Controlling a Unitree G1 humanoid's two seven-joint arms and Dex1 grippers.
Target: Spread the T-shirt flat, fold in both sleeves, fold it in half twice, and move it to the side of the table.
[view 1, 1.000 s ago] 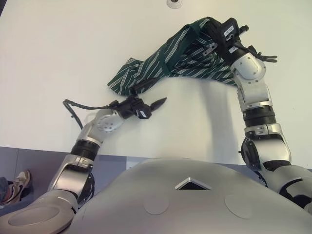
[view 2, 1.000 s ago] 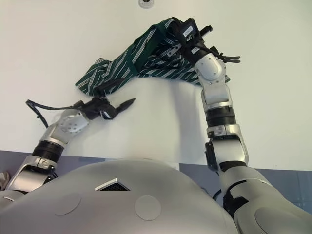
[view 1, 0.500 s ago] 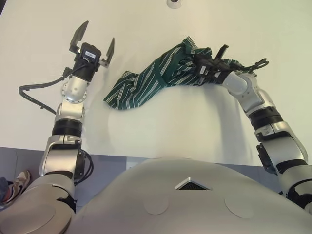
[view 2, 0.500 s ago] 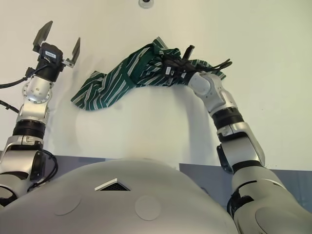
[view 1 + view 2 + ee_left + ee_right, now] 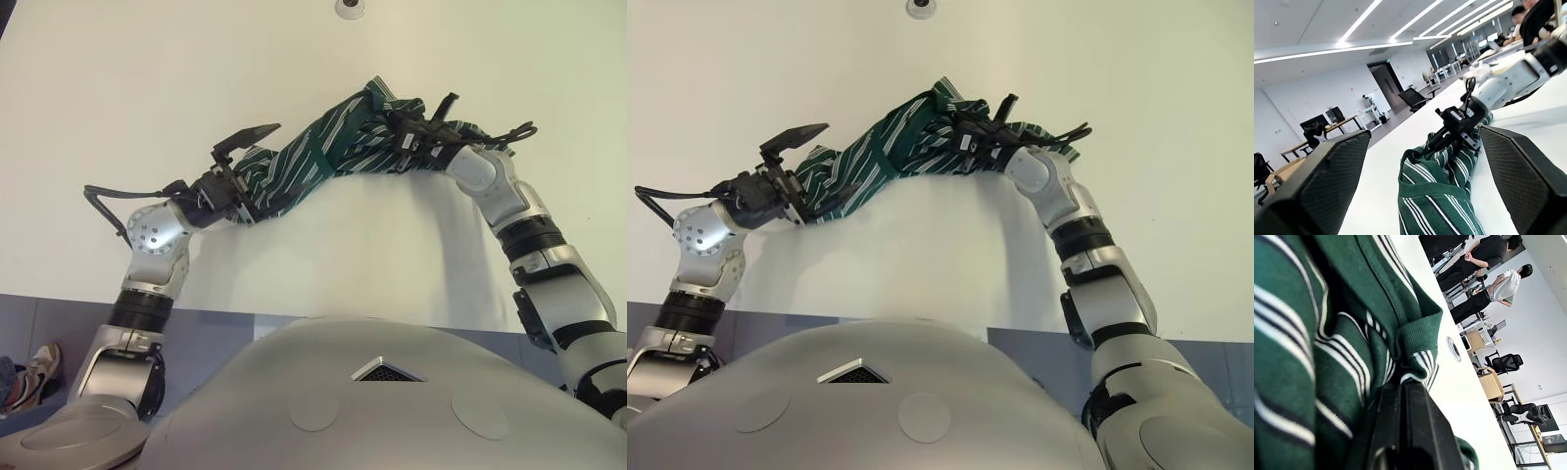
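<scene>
Two grippers are at work on a dark green T-shirt (image 5: pixel 313 162) with white stripes, which lies bunched into a long, rumpled band on the white table (image 5: pixel 147 78) rather than spread flat. A small round port (image 5: pixel 347 6) set into the far part of the table top serves as the marker. The thicker end of the T-shirt is heaped up close to the port, on the robot's side of it. From there the band runs away from the port toward the robot's left, coming nearer to the robot as it goes. The right gripper (image 5: pixel 392 122) is at the end of the cloth nearest the port, its forearm lying low across the table. Its dark fingers (image 5: pixel 1405 431) are pressed together with a ribbed hem and striped folds gathered right at them. It seems to be pinching that fabric, though the cloth covers the very tips. The left gripper (image 5: pixel 251 174) is at the end of the T-shirt farthest from the port. Its two fingers (image 5: pixel 1327 186) are spread wide, one raised above the cloth and one low beside it, so the striped end lies in the gap between them without being clamped. From the left wrist the band of cloth runs straight from between those fingers toward the right gripper.
</scene>
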